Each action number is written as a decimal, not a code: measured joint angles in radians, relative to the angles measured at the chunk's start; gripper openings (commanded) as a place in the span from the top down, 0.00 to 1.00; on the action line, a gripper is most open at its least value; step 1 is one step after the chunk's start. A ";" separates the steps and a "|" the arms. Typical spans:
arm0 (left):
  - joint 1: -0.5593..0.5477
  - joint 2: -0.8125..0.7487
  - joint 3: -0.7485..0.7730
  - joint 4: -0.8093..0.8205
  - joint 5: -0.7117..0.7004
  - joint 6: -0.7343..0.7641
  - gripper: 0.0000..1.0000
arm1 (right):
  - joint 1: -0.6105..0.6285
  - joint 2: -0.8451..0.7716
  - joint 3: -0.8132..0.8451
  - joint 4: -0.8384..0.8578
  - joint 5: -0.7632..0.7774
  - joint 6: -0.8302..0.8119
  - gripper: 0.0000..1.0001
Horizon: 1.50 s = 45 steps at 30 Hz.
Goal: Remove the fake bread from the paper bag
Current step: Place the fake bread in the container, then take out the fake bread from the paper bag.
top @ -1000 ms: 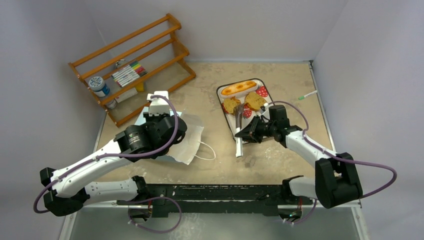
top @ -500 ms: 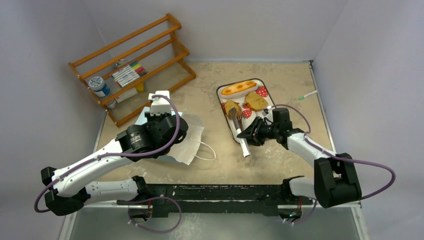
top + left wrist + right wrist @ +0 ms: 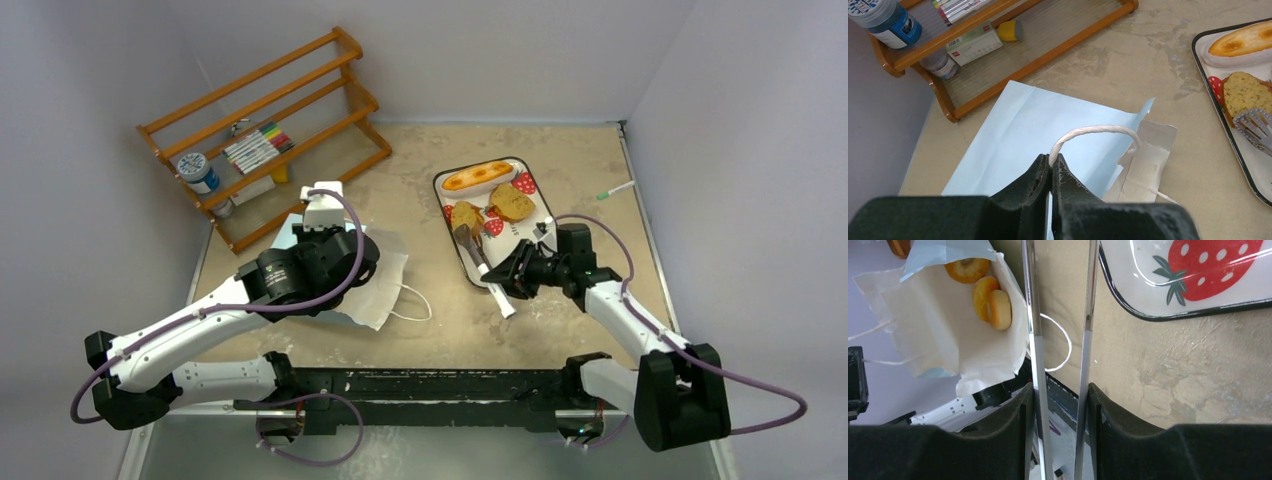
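Both busy: right pincer, part open around the tongs, has pulled back from the tray; left pincer pinched shut on the cord of the bag, bagels inside.

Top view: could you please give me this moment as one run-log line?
left fingers: shut on handle | right fingers: holding tongs, tips over tray | tray: loaf, two toasts | bag: bagels inside

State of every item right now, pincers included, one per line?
paper bag: on its side, mouth open
bagels: inside the bag
loaf, toast slices: on the tray
tongs: held, arms apart
left pincer: shut on cord handle
right pincer: part open around tongs
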 measured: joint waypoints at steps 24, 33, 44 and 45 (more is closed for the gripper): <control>0.000 0.008 0.005 -0.002 0.000 -0.001 1.00 | -0.002 -0.225 -0.020 -0.246 0.022 -0.035 0.60; 0.000 0.031 0.029 -0.010 0.000 -0.013 1.00 | -0.002 -0.203 0.016 -0.293 0.022 -0.097 0.67; 0.000 -0.037 -0.044 0.042 0.094 -0.025 1.00 | 0.013 -0.229 0.164 -0.322 0.017 -0.204 0.69; 0.000 -0.038 -0.048 0.054 0.109 -0.023 1.00 | 0.026 -0.232 0.164 -0.322 0.013 -0.205 0.69</control>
